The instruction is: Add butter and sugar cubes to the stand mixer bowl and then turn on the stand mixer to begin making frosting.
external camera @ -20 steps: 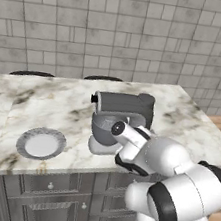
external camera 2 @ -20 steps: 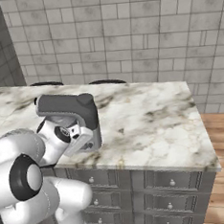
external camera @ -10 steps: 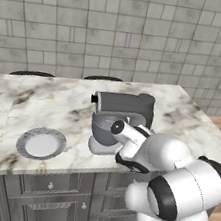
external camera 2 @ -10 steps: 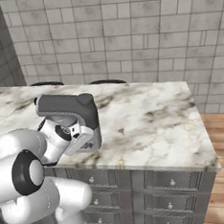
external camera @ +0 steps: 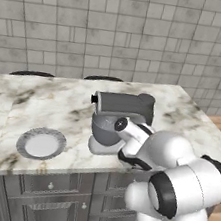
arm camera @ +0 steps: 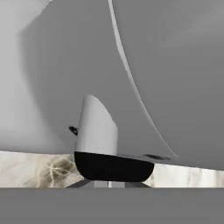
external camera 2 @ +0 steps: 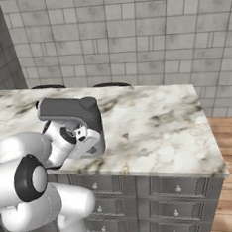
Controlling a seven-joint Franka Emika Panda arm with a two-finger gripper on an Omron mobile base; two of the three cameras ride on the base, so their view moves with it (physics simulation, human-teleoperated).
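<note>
Stand mixer (external camera: 121,117) on the marble counter (external camera: 47,105) with its bowl (external camera: 105,129) seated under the head; the gripper (arm camera: 113,166), fingers pressed together, sits close against the mixer body, apparently to work its switch

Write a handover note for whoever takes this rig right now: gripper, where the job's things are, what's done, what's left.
Gripper: shut, nothing visibly held, pressed close against the grey side of the stand mixer, by a small lever there.
The stand mixer stands on the marble counter near its front edge, with the stand mixer bowl under its head.
A round grey plate lies to the mixer's left, with nothing on it.
Done: I cannot tell whether the bowl holds the ingredients.
Left: confirm the mixer is switched on.
</note>
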